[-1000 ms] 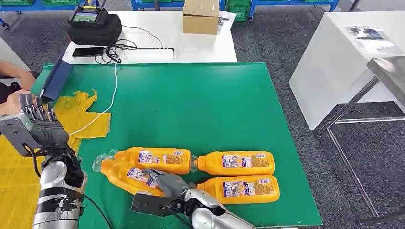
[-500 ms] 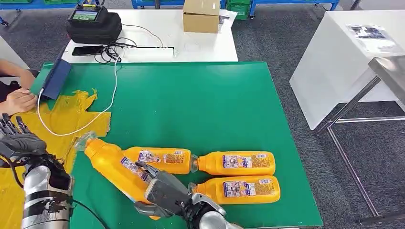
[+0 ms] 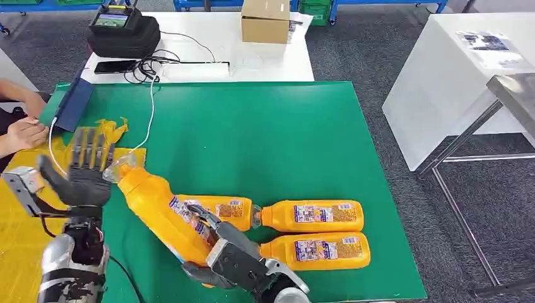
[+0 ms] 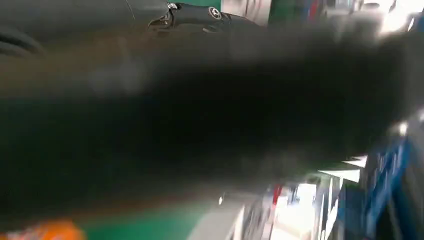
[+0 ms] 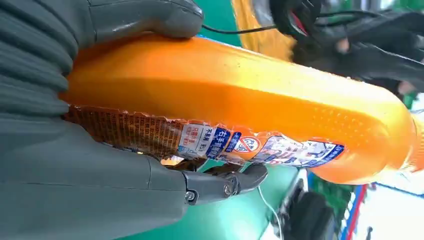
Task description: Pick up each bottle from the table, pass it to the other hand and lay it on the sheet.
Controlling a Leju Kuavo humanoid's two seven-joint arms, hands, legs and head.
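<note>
My right hand (image 3: pixel 230 257) grips an orange bottle (image 3: pixel 158 208) by its lower body and holds it tilted above the green table (image 3: pixel 265 139), its clear cap (image 3: pixel 113 169) pointing up and left. The right wrist view shows the bottle (image 5: pixel 240 105) wrapped by thumb and fingers (image 5: pixel 225 182). My left hand (image 3: pixel 85 173) is raised beside the cap with fingers spread, holding nothing. Three more orange bottles lie on the table: one (image 3: pixel 221 208) behind the held one, and two (image 3: pixel 312 216) (image 3: pixel 315 250) to the right. The yellow sheet (image 3: pixel 19 233) covers the table's left side.
A person's hand (image 3: pixel 22 134) rests at the left edge near a blue tablet (image 3: pixel 72 104) with a white cable (image 3: pixel 150 120). A black bag (image 3: pixel 123 31) and a cardboard box (image 3: pixel 265 22) stand on the white table behind. A white table (image 3: pixel 454 82) is on the right.
My right hand has lifted the bottle off the table and swung its cap up and left. My left hand dipped, then moved sideways with spread fingers close to the cap.
</note>
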